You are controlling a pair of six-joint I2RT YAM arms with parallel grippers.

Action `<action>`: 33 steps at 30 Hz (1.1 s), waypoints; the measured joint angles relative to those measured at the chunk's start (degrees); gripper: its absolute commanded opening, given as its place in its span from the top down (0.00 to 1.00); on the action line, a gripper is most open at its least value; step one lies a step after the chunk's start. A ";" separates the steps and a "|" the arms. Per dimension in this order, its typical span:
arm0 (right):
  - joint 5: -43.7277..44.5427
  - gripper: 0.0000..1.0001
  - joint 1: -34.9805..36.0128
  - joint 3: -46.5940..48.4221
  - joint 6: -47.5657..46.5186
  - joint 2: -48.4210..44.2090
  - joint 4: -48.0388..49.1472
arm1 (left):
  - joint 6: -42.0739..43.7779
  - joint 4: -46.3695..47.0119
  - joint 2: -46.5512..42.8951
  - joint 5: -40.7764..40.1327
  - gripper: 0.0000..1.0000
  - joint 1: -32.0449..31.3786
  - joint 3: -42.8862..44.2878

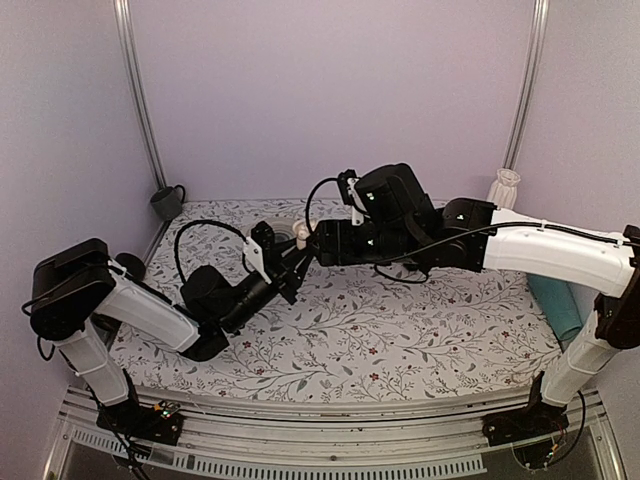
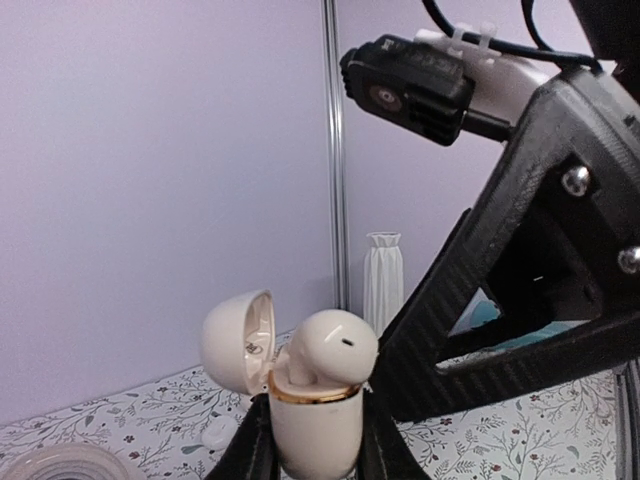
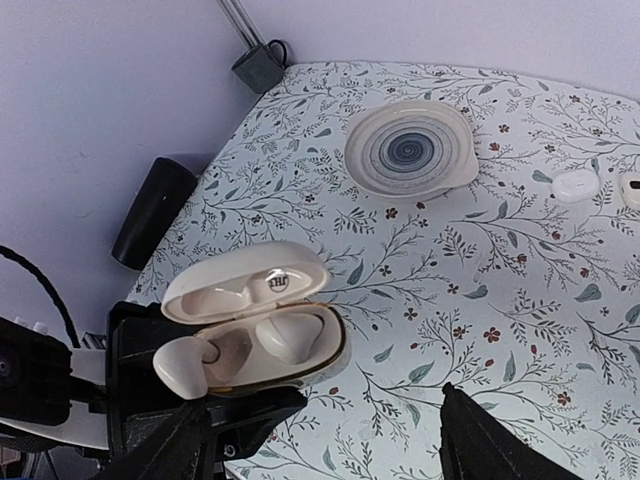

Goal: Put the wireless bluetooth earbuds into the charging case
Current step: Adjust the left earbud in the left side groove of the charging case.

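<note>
My left gripper point(image 2: 312, 452) is clamped on the lower body of the charging case point(image 3: 262, 322) and holds it up off the floral tablecloth point(image 1: 400, 330), near the middle of the table. The lid is swung fully back. One earbud point(image 3: 184, 365) sits at the case's left well, riding high and bulging over the gold rim rather than lying flush. The well beside it holds the other earbud.

My right gripper point(image 3: 322, 425) hangs just over the case with its fingers spread wide and nothing between them. In the left wrist view its black carbon frame fills the whole three o'clock side and blocks most of the table behind it.

On the cloth, seen from the right wrist, a spiral-patterned plate point(image 3: 410, 150) lies at one o'clock from the case. A small white piece point(image 3: 576, 185) lies at three o'clock from the plate. A black cylinder point(image 3: 150, 212) lies at eleven o'clock from the case, near the wall, and a dark cup point(image 3: 256, 68) stands in the corner beyond it. A white ribbed vase point(image 1: 505, 188) stands at the back right.
</note>
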 measured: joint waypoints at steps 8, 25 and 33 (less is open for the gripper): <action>1.11 0.23 -0.42 -0.15 0.72 -0.52 -0.46 | -0.02 0.42 -0.90 0.57 1.00 0.04 -0.02; -8.59 0.22 -2.91 -0.50 4.57 -4.61 0.24 | 4.13 -0.13 -0.90 0.79 1.00 0.15 -0.09; -13.55 0.18 -5.88 1.73 7.89 -2.64 -0.15 | 5.25 -0.59 -0.90 1.33 1.00 0.50 -0.07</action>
